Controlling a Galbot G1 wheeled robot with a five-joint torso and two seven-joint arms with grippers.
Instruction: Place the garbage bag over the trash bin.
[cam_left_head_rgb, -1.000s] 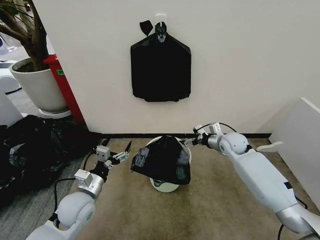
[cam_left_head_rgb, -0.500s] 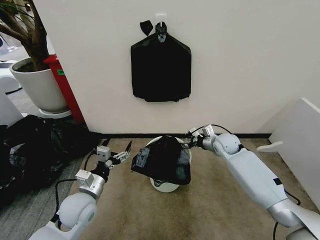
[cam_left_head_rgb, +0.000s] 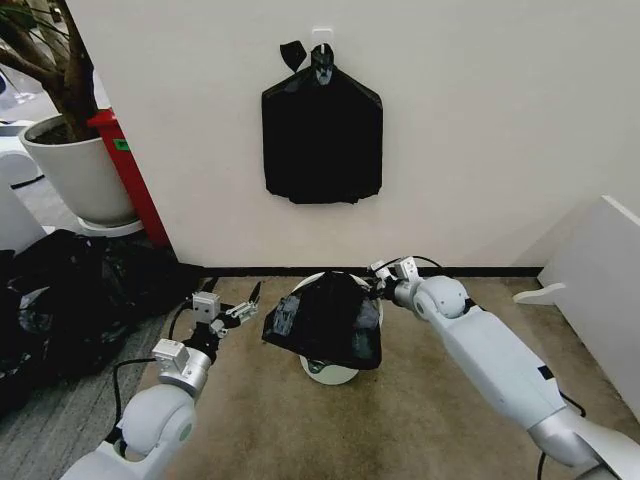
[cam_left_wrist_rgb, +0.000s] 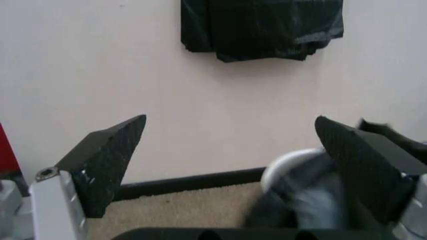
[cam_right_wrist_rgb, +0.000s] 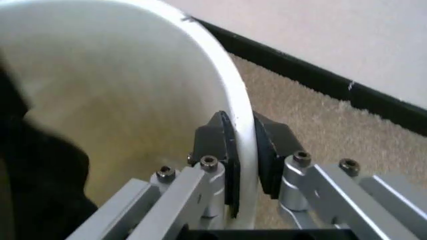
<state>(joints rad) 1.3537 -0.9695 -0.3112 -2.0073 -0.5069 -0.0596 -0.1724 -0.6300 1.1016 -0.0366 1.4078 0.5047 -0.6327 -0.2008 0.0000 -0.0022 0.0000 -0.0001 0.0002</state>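
R gripper is clamping the bin rim, one finger inside the wall, the other outside, rim pinched btwn them. In head view the R gripper is sitting at the bin's back-right edge, arm reaching in from the right. Just left of it, the bag is lying draped over the bin top, sagging down the front and left side, crumpled and not spread around the rim; bin base is showing below it on the carpet. Inside the bin, wrist view is showing bare cream wall w/ black film at one side.

L gripper is hanging w/ jaws spread wide, holding nothing, just left of the bag, apart from it. L wrist view is showing its two fingers well separated, wall and baseboard beyond.

Further out: black bundle is hanging on the wall above the bin, plant pot far left, heap of black plastic on the floor beside the L arm.
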